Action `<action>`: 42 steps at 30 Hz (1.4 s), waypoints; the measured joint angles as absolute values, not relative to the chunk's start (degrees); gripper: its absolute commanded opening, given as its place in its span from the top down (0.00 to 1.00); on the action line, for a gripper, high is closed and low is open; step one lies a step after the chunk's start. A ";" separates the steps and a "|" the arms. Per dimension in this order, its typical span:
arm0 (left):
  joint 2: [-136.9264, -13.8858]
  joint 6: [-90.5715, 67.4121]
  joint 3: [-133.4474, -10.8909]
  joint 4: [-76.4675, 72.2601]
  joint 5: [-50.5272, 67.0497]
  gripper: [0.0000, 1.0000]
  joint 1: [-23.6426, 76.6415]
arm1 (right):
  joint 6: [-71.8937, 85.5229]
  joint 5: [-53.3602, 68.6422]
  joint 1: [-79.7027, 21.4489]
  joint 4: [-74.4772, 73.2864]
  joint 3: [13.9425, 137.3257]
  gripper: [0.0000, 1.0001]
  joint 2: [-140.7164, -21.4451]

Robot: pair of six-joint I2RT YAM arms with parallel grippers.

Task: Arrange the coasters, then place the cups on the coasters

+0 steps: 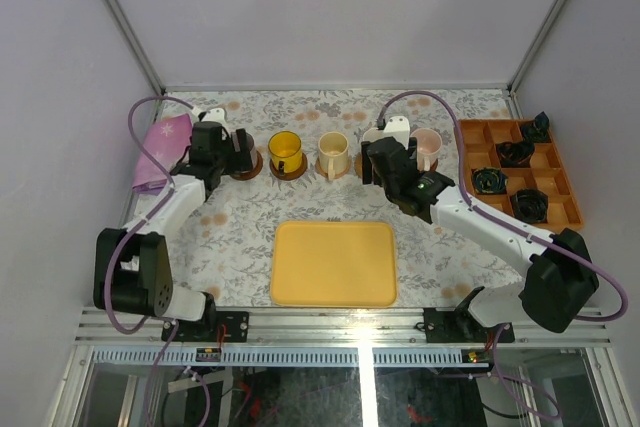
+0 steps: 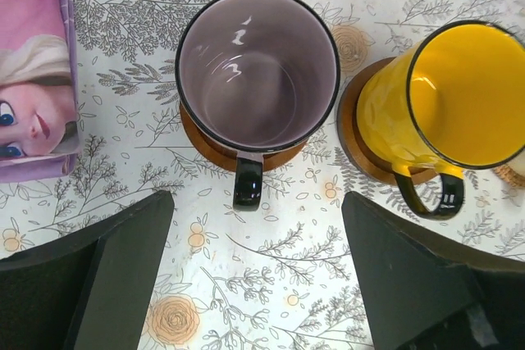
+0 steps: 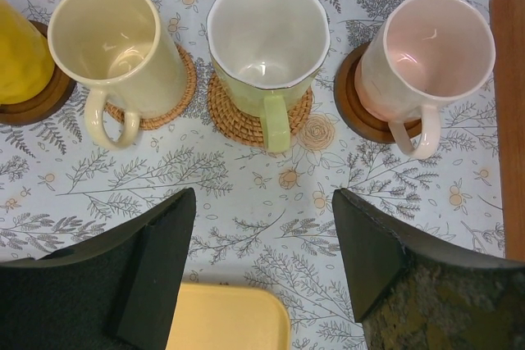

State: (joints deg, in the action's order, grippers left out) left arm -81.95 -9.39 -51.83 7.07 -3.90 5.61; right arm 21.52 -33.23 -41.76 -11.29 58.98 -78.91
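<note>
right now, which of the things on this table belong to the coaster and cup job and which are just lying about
Job: purple cup, yellow cup, cream cup, pale green cup, pink cup, dark brown coasters, tan woven coasters.
Lying about: yellow tray, orange divided tray, small black objects, pink cartoon-print item.

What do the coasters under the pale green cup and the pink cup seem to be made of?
Tan coaster under the pale green cup: probably woven rattan or straw, matt, with visible coiled ridges. Dark coaster under the pink cup: apparently wood, smooth brown surface.
</note>
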 measured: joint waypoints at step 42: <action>-59.70 -20.82 -55.37 32.60 -17.87 0.00 1.85 | 28.10 -30.72 -1.74 -18.39 48.07 0.19 -57.71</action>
